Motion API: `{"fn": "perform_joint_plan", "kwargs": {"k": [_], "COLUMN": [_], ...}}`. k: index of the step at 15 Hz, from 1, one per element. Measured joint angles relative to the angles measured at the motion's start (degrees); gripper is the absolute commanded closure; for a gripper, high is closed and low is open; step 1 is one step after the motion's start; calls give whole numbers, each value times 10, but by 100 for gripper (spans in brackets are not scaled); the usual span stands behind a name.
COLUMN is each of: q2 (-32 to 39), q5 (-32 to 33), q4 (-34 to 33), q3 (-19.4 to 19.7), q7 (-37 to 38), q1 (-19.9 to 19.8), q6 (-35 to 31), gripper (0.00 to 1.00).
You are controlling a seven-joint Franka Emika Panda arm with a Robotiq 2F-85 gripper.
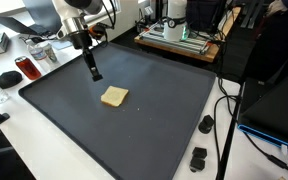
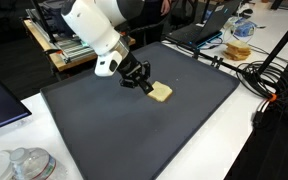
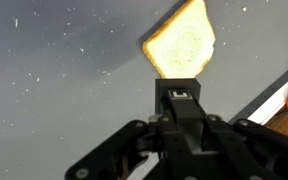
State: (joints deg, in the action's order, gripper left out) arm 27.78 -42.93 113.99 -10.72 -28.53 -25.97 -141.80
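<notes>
Hand (image 1: 96,75) is mostly closed, likely on something, and held low over the dark mat (image 1: 74,115) on the tabletop (image 1: 34,140). Bread slice (image 1: 114,96) lies flat just beyond the fingertips, dead ahead in the wrist view, apparently untouched. It is roughly square, so no long axis is seen.

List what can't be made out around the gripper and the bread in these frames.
- Bread: top corner cut off by the wrist view's upper edge.
- Gripper: in an exterior view its tip overlaps the bread's edge, so touching or apart cannot be told.
- Tip on the mat or above it: too small in both exterior views.
- Black items beside the mat: too small to identify.
</notes>
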Motion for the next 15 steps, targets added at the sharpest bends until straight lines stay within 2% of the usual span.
{"fn": "perform_joint_plan", "kwargs": {"k": [5, 8, 12, 15], "q2": [-119, -187, -245, -266], "q5": [-69, -82, -77, -43], "q4": [153, 224, 274, 288], "q3": [6, 8, -18, -33], "q7": [-41, -39, -5, 50], "q1": [57, 105, 141, 164], "q6": [-80, -118, -172, -208], "gripper": [95, 95, 95, 95]}}
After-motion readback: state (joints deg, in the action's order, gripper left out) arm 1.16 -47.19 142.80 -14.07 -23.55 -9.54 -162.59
